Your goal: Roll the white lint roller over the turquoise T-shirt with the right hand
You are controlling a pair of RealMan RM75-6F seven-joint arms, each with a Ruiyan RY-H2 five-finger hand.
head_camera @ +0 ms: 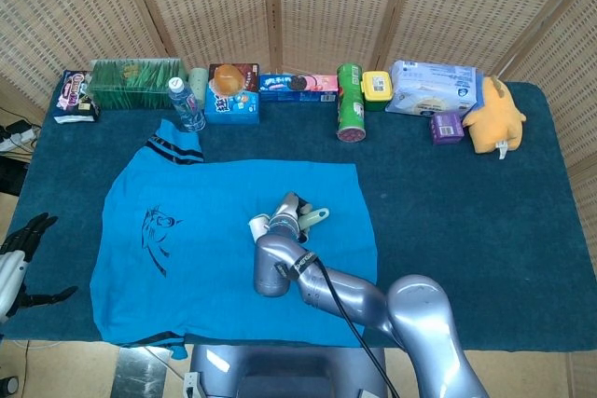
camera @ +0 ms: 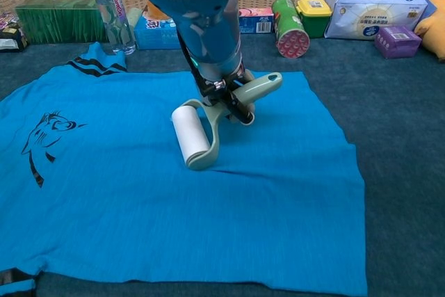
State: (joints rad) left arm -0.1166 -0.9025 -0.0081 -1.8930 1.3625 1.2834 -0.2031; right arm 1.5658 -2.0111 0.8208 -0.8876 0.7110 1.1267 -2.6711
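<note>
The right hand [camera: 229, 95] gripped the white lint roller [camera: 190, 134] on the turquoise T-shirt [camera: 125, 193]; even downward pressure would suit.

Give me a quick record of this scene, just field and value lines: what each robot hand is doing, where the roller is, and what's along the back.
right robot hand: grips the lint roller handle
left robot hand: off the table's left edge, holding nothing, fingers apart
lint roller: white roll down on the shirt, near its middle
T-shirt: turquoise, spread flat, dark cat print near the left
back row: water bottle, green can on its side, boxes
</note>
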